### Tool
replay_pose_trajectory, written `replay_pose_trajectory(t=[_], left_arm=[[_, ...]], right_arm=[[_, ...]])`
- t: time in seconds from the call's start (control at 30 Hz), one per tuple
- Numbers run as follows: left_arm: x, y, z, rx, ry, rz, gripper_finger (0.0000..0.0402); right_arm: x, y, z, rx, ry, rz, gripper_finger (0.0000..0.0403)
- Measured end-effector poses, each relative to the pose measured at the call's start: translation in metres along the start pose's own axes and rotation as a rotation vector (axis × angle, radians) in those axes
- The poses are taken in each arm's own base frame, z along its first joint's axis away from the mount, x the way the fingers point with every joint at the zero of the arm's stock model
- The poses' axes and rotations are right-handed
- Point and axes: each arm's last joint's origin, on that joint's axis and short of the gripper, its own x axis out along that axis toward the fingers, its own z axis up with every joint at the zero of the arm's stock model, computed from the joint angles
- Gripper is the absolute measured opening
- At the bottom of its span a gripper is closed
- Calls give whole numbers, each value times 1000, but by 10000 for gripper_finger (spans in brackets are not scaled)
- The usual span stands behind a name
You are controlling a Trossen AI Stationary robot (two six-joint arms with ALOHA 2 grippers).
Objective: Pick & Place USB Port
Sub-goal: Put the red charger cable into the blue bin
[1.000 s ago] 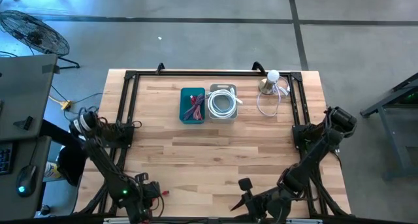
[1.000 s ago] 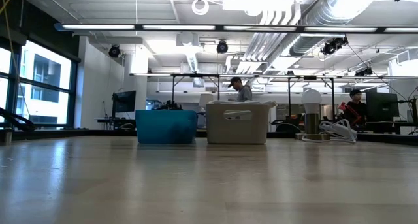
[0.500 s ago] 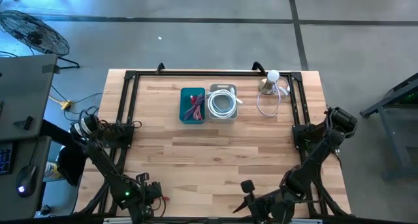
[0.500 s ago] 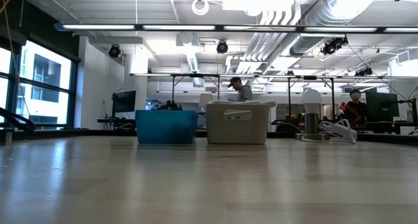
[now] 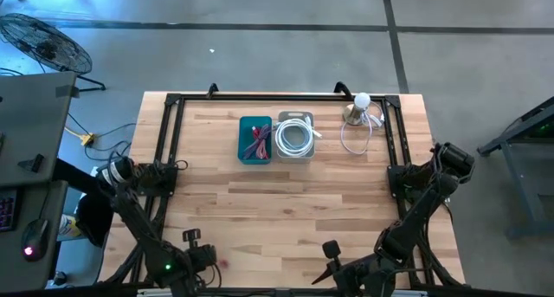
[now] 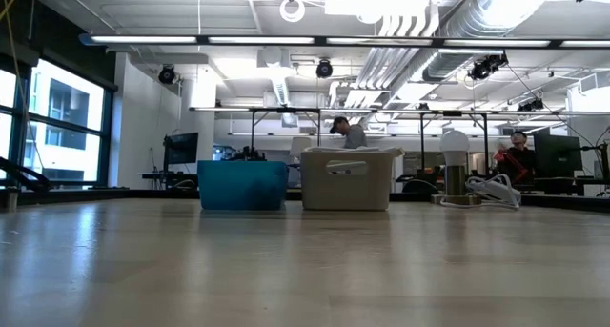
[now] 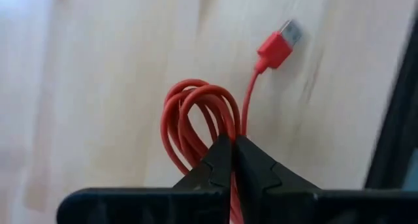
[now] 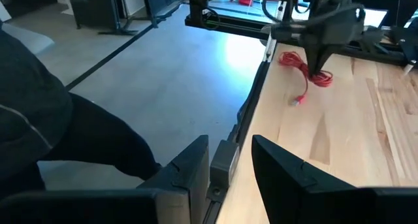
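The left gripper (image 7: 233, 160) sits at the near left edge of the table (image 5: 286, 193), its 2 fingers pinched together on a coiled red USB cable (image 7: 199, 123). The loops of the coil bulge out just ahead of the fingertips, and 1 free strand rises past them to a red plug with a metal end (image 7: 282, 41), which hangs just above the wood. In the right wrist view the same cable (image 8: 305, 72) dangles from that gripper, its plug end close to the tabletop.

Well ahead of the left gripper, toward the far side of the table, a teal bin (image 5: 255, 139) holds red cables, and a grey bin (image 5: 295, 137) touching its right side holds a coiled white cable (image 5: 294, 138). Farther right stands a small lamp (image 5: 359, 106) with a loose white cord (image 5: 353, 139) beside it.

The right gripper (image 8: 228, 160) rests at the near right edge of the table, fingers spread apart and holding nothing, well apart from the cable.
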Motion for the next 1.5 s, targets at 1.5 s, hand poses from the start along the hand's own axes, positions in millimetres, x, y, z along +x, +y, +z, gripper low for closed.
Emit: replay_pose_trajectory(t=[1.5], left_arm=[[-82,224,218,161,-420,360,0]], right_arm=[[-8,-5,-2,-153,74,-26,110]])
